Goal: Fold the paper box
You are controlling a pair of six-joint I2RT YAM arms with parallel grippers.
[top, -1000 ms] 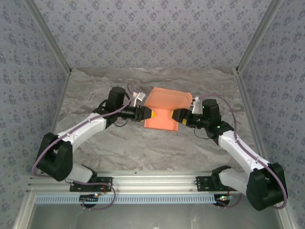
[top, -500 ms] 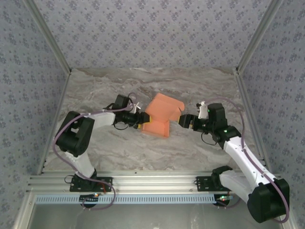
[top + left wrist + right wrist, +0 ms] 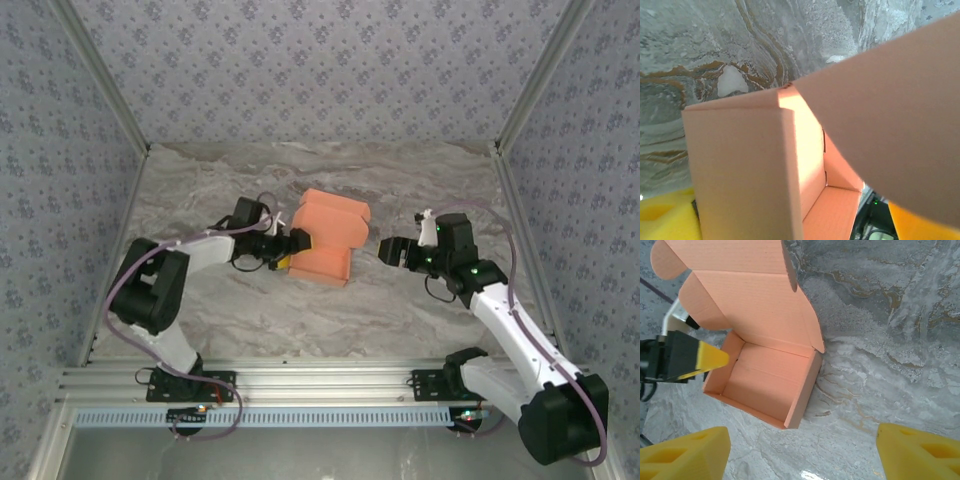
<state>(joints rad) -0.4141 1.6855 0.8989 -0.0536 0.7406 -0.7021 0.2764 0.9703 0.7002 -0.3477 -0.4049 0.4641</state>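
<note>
Top external showed us, nearest, the metal rail [image 3: 330, 385] carrying both arm bases. Beyond it, in the middle of the bench [image 3: 400, 310] with its marbled grey top, the paper box [image 3: 322, 262] sat as an open tray with its lid flap raised. From above, the flap hid the tray's far wall.

At the tray's left wall we found the left tool [image 3: 291, 250], its yellow pads standing apart astride that wall. From its own wrist camera, one pad was mostly covered by the lid and cut off at the frame edge. We could not tell whether either pad touched the card.

To the right, near the box but clear of it, the right tool [image 3: 386, 250] had its pads spread wide over bare bench. Farthest off, patterned grey walls [image 3: 320, 70] closed the bench in.
</note>
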